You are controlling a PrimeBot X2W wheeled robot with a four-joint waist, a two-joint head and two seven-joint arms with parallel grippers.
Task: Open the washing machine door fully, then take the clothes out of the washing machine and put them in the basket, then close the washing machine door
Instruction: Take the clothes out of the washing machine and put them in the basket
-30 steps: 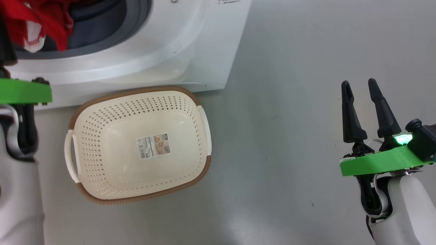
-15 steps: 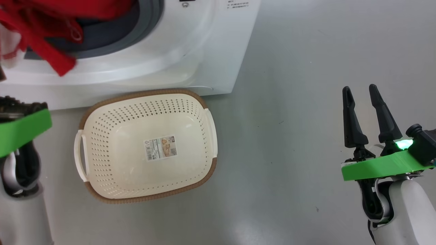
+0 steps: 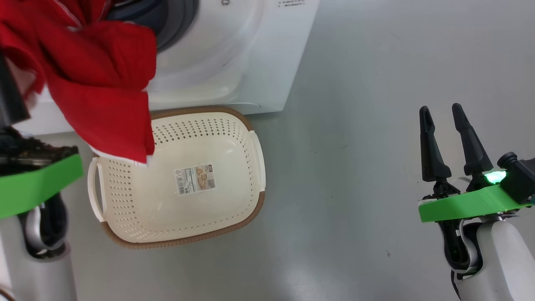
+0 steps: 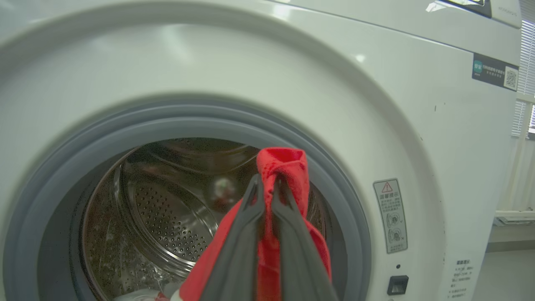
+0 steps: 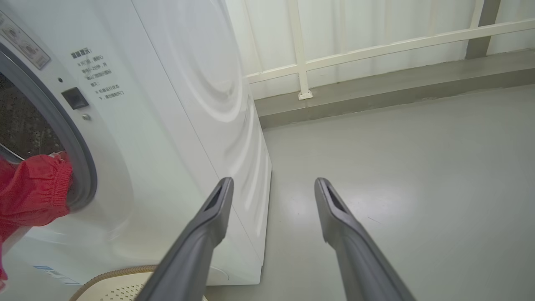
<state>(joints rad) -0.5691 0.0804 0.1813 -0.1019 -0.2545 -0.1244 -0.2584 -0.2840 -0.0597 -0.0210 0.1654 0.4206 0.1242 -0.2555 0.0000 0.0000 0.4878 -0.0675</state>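
My left gripper (image 4: 267, 188) is shut on a fold of the red clothes (image 4: 284, 163), held just outside the washing machine (image 4: 376, 104) opening, with the steel drum (image 4: 167, 209) behind. In the head view the clothes (image 3: 100, 83) hang from the upper left, and their white hem lies over the back left corner of the cream basket (image 3: 200, 110). The basket stands on the floor against the washing machine (image 3: 234, 62). My right gripper (image 3: 441, 110) stands open and holds nothing, far to the right over bare floor. The washing machine door is out of view.
A bit of white fabric (image 4: 138, 294) shows at the bottom of the drum. Grey floor (image 3: 355, 146) stretches to the right of the machine. A white railing and a low kerb (image 5: 376, 96) run behind it. The basket rim (image 5: 113, 274) peeks in below the machine's front.
The red clothes have come out of the drum opening and now hang lower, over the basket's corner. The head camera has shifted a little. My right gripper has stayed put.
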